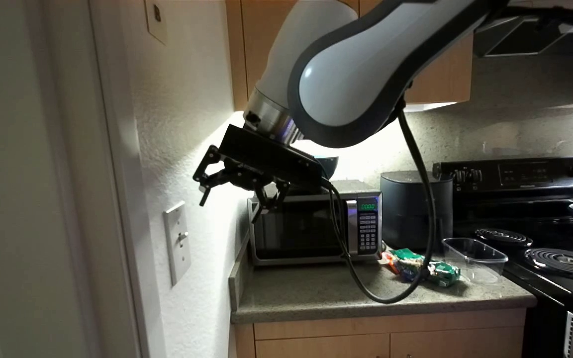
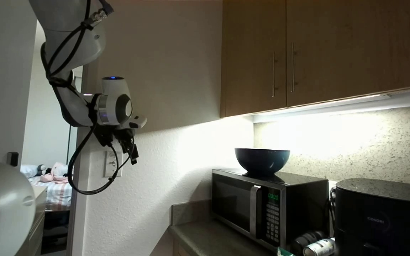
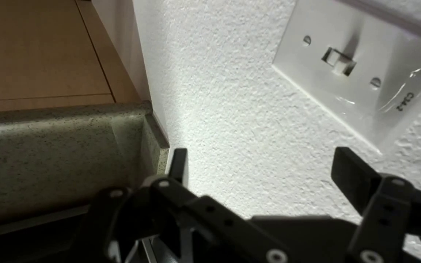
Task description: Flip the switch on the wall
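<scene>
Nearest us in an exterior view, the arm (image 1: pixel 361 74) angles down from the upper right, a black cable (image 1: pixel 388 300) looping beneath it. At its end we see the gripper (image 1: pixel 230 206), its fingers (image 3: pixel 351 175) spread wide and angled downward, holding nothing. We find the switch (image 1: pixel 177 248) on the wall (image 1: pixel 194 318), lower than the gripper and to its left in that view, apart from the fingers; in the wrist view it sits toward the upper right, beyond the fingers, and we make out its toggle (image 3: pixel 342 65) between two screws (image 3: pixel 307 40). Which way the toggle is set, we cannot tell. Farther back we come to the counter (image 1: pixel 316 296), where a green packet (image 1: pixel 443 274) lies just beside a clear tub (image 1: pixel 483 271). Behind these we see the microwave (image 1: pixel 296 231), its display (image 1: pixel 367 206) lit green, and next to it the dark air fryer (image 1: pixel 403 214). On top of the microwave rests a dark bowl (image 2: pixel 262 159), clearest to us in an exterior view. The stove (image 1: pixel 535 233) stands right of the counter, and wooden cabinets (image 2: pixel 326 53) hang above.
</scene>
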`<state>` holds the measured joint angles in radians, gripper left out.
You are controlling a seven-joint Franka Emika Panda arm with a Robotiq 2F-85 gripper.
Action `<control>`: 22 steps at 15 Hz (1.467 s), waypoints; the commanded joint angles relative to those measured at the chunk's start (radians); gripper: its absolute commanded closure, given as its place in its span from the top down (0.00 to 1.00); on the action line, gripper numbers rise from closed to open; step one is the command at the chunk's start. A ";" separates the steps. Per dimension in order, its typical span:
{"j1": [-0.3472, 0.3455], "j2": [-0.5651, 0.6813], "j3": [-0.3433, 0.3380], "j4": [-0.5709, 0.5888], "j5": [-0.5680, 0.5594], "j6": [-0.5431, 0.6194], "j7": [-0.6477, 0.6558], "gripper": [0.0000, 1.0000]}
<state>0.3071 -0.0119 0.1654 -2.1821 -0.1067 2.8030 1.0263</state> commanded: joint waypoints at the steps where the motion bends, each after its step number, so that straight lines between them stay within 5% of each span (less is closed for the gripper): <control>1: 0.000 -0.005 -0.001 -0.001 -0.003 -0.021 0.011 1.00; 6: -0.012 0.009 0.065 -0.014 0.208 -0.084 -0.051 1.00; 13: -0.010 0.069 0.078 -0.025 0.219 0.055 -0.049 1.00; 22: -0.015 0.093 0.060 -0.008 0.220 -0.049 0.001 1.00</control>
<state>0.3041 0.0686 0.2231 -2.1907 0.0785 2.7886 1.0203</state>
